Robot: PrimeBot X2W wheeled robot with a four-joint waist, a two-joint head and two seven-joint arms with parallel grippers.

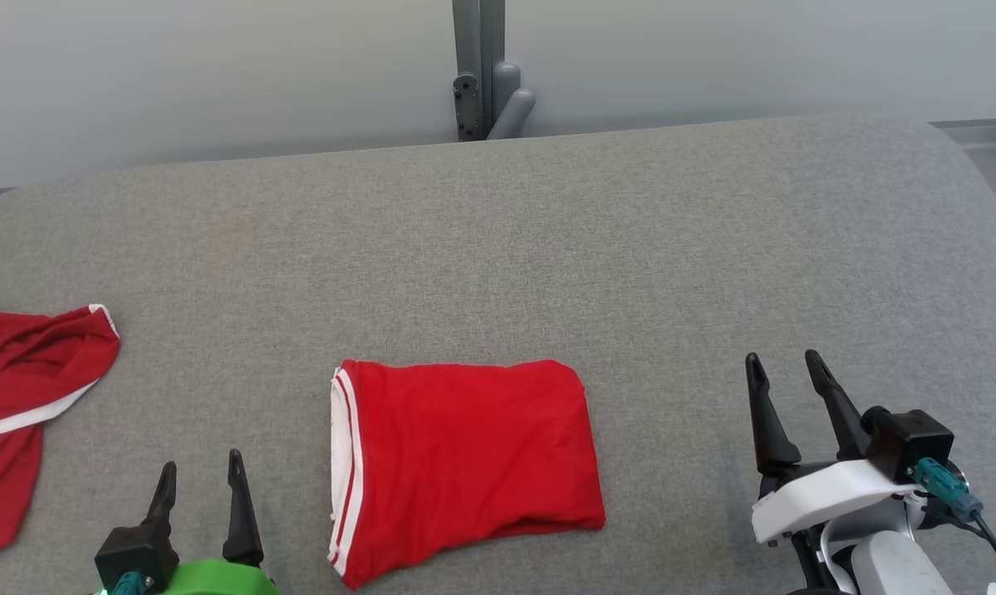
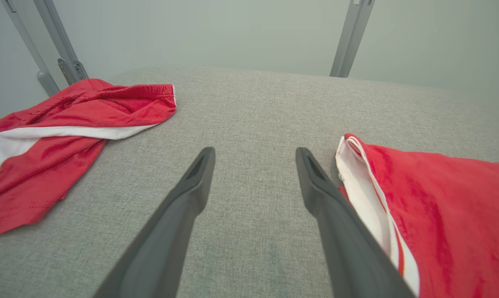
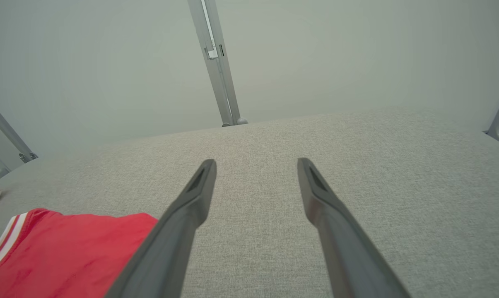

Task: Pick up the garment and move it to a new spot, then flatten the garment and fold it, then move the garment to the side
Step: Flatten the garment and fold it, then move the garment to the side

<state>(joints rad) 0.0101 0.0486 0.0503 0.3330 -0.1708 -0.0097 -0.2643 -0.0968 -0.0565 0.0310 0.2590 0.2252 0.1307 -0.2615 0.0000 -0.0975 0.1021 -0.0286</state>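
red garment [image 1: 464, 463], folded, between left tool [image 1: 201, 461] and right tool [image 1: 782, 355]; both spread, empty.

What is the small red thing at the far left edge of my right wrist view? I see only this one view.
Observer: It is the tip of a second red garment. It lies crumpled on the grey surface, on the robot's left, apart from the folded garment.
Operator: And where is the left gripper?
Observer: The left gripper is open and holds nothing. It is between the two garments, beside the white-striped side of the folded one.
Operator: Is the fold tidy on the side nearest the robot?
Observer: Not fully. That near edge runs slanted and wavy, not straight.
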